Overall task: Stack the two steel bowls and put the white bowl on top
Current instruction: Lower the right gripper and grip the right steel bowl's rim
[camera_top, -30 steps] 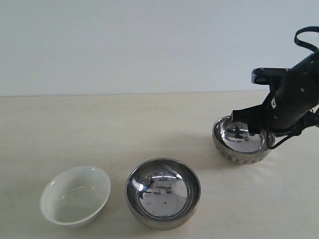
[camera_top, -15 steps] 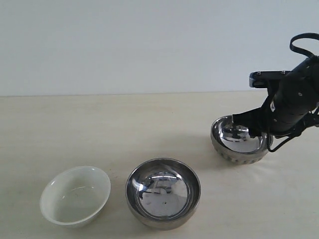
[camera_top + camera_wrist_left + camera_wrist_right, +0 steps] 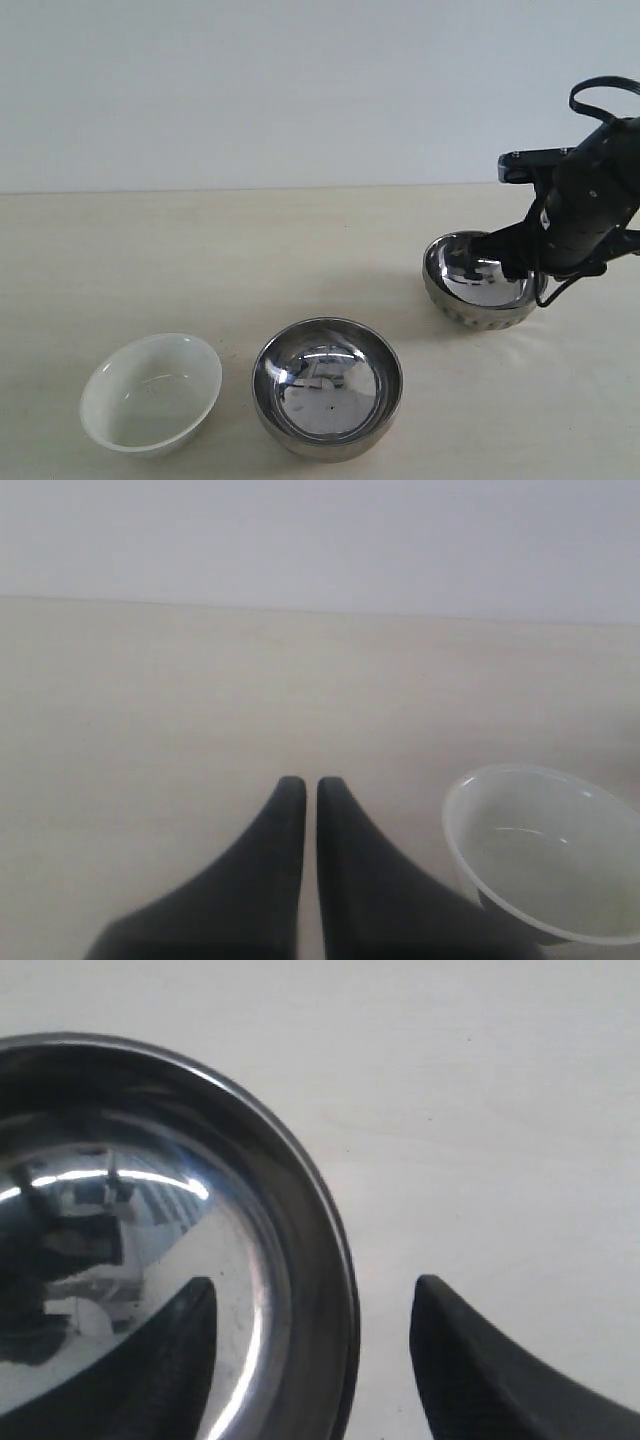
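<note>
Right gripper [image 3: 315, 1288], spread wide, straddles the shiny ribbed round steel bowl's [image 3: 480, 312] rim near the tabletop's [image 3: 200, 250] right edge. That slick rim could easily slip once pinched.

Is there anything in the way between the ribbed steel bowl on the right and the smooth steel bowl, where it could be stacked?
Nothing visible. Only bare table lies between the ribbed steel bowl and the smooth steel bowl. The white bowl sits on the other side of the smooth one, off that path.
</note>
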Robot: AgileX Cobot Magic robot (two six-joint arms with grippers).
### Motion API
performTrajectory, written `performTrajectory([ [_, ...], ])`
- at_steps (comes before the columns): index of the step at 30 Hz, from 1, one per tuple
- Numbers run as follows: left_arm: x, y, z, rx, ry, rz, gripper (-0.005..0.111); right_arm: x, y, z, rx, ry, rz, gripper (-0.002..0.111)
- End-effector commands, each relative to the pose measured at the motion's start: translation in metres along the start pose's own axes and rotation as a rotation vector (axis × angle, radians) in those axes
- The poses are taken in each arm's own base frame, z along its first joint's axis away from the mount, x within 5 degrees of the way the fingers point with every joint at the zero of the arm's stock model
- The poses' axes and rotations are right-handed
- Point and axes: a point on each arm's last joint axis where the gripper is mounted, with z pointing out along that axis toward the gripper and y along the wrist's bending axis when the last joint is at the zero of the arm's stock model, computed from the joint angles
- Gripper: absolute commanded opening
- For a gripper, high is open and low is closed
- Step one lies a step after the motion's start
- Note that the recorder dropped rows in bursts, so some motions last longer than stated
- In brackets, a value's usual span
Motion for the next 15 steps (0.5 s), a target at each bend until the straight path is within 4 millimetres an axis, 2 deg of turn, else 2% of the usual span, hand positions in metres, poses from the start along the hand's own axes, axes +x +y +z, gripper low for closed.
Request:
performTrajectory([
  [1, 0.000, 0.000, 0.000, 0.005, -0.009, -0.004, 0.004, -0.001, -0.001, 0.004, -0.009, -0.012, 0.006, 0.051],
  [7, 0.000, 0.000, 0.000, 0.005, -0.009, -0.004, 0.004, 0.007, 0.005, 0.022, -0.036, 0.025, 0.045, 0.051],
  [12, 0.000, 0.000, 0.000, 0.005, -0.009, -0.004, 0.004, 0.006, 0.006, 0.023, -0.046, 0.013, 0.035, 0.051],
  [14, 0.000, 0.000, 0.000, 0.005, -0.009, -0.004, 0.004, 0.006, 0.007, 0.023, -0.050, 0.008, 0.035, 0.044],
  [15, 0.000, 0.000, 0.000, 0.005, -0.009, -0.004, 0.004, 0.006, 0.007, 0.023, -0.049, 0.009, 0.035, 0.035],
])
